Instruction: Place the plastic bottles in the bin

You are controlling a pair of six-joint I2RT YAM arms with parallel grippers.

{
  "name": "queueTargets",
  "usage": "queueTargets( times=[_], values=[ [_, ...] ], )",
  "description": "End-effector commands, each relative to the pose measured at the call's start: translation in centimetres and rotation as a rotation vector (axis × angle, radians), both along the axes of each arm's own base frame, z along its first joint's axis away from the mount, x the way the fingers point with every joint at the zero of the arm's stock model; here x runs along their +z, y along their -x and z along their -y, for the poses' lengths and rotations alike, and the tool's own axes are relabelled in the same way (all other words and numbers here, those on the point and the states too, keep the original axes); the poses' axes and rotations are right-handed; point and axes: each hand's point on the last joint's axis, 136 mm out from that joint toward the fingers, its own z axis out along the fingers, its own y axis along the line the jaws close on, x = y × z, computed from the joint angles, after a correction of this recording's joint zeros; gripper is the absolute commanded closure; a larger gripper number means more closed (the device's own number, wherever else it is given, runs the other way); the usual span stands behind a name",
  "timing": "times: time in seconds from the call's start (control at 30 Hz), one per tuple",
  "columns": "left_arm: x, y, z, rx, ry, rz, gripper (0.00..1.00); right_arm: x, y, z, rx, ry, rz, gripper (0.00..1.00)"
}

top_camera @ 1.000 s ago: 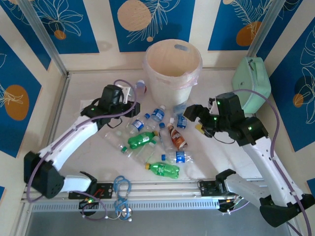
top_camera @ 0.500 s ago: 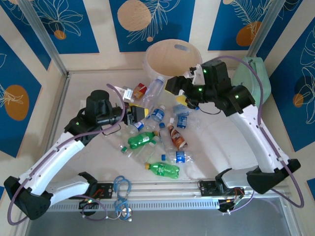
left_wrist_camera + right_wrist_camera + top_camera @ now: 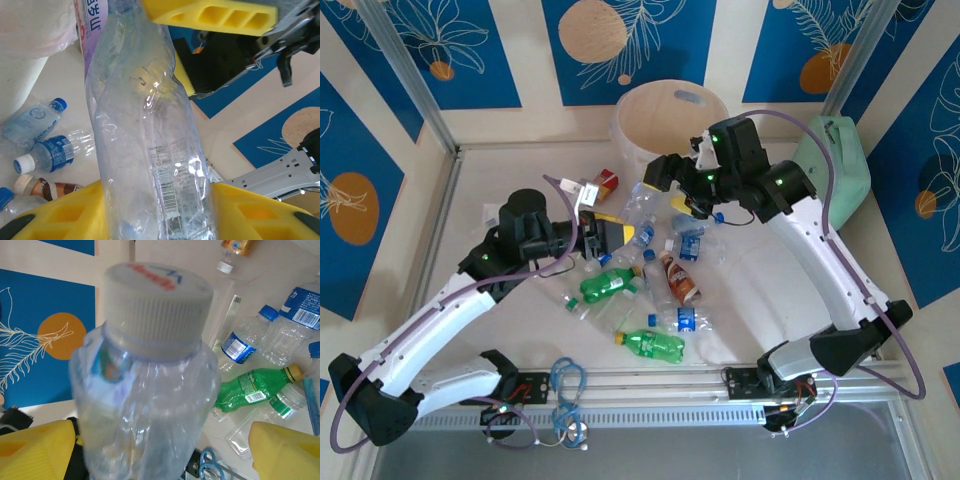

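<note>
My left gripper is shut on the lower end of a long clear plastic bottle, held off the table and slanting up toward the bin. My right gripper stands open around the same bottle's white-capped end; its yellow fingers sit wide of the plastic. Several more bottles lie on the table: green ones, a brown-red one and blue-labelled ones.
A mint-green case leans at the back right, beside the bin. A coiled blue cord lies on the near rail. A red-labelled bottle lies left of the bin. Walls close off the back and both sides of the table.
The right arm has swung left from the table's right side, and its open jaws now surround the held bottle's cap end. The left gripper rose with the bottle.
</note>
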Motion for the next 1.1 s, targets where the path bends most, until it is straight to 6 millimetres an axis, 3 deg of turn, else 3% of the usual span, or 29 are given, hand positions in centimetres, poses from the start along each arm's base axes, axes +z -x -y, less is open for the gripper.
queueTargets(
  times=[0.0,0.4,0.83,0.97,1.07],
  values=[
    [1.2,1.0,0.6,-0.048,0.057,0.025,0.54,1.0,-0.1,-0.3,0.014,-0.012,0.028,0.10],
    [0.4,1.4,1.5,-0.089,0.083,-0.004,0.54,0.7,-0.7,-1.2,0.026,-0.077,0.011,0.22],
    [-0.2,1.3,1.5,-0.083,0.083,-0.004,0.54,0.6,-0.7,-0.8,0.010,-0.076,0.021,0.35],
    [-0.3,1.2,1.4,-0.074,0.081,-0.001,0.52,0.7,-0.6,-0.7,0.011,-0.077,0.023,0.38],
    [-0.4,1.0,1.4,-0.063,0.074,0.000,0.43,0.7,-0.6,-0.6,0.009,-0.076,0.023,0.40]
  ],
)
